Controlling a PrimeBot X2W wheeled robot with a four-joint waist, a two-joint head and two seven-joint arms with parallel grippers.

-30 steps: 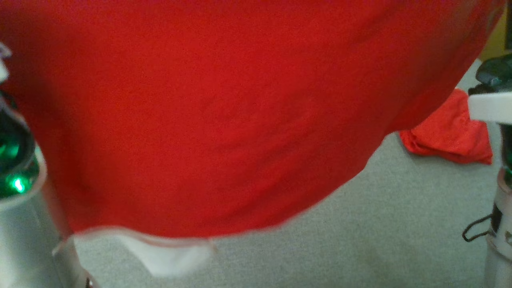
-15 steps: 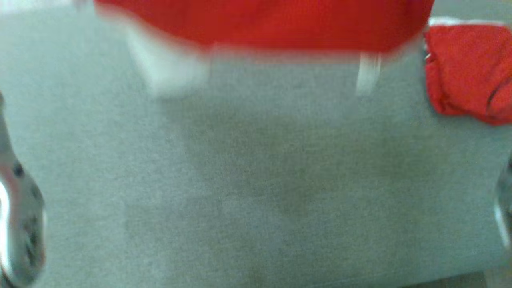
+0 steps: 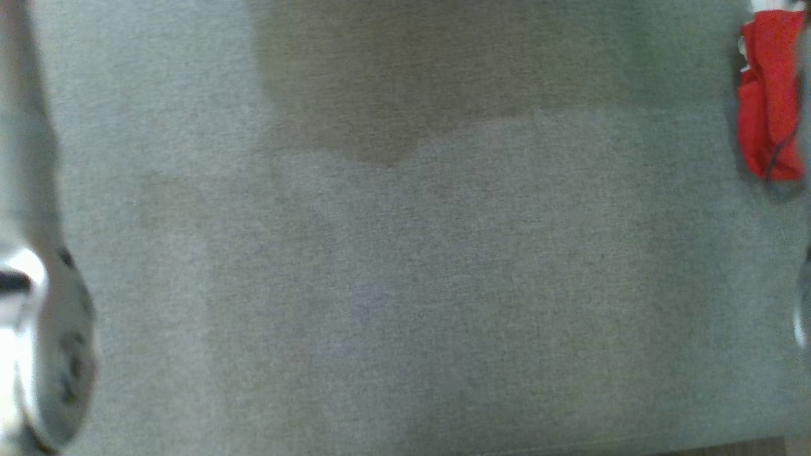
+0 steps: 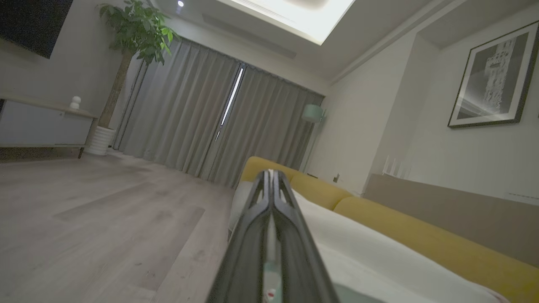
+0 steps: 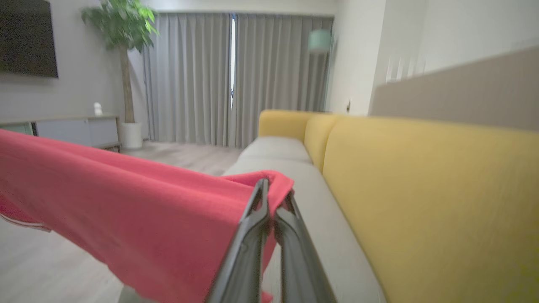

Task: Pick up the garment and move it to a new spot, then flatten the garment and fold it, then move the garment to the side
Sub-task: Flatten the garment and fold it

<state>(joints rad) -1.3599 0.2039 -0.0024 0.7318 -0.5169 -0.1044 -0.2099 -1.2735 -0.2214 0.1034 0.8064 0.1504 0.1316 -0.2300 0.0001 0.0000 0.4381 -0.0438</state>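
The garment [image 5: 147, 210] is red cloth with a white trim. In the right wrist view it hangs like a sheet from a fairly straight top edge and stretches off to the left. My right gripper [image 5: 274, 189] is shut on one corner of it, above the pale sofa seat [image 5: 273, 149]. My left gripper [image 4: 269, 173] is shut, fingers pressed together and pointing up across the room. No red cloth is visible around them. A blurred pale forearm [image 3: 38, 329] stands at the left edge of the head view.
The head view looks down on a grey seat cushion [image 3: 405, 285] with a soft shadow near its top. Another red cloth [image 3: 770, 95] lies bunched at its far right. A yellow backrest [image 5: 421, 189] runs along the sofa. Wooden floor [image 4: 105, 219] and a potted plant [image 4: 139, 29] lie beyond.
The head camera has swung downward. The red garment that filled its view a second ago has slid out past the top edge, and the bunched red cloth now sits higher in the picture.
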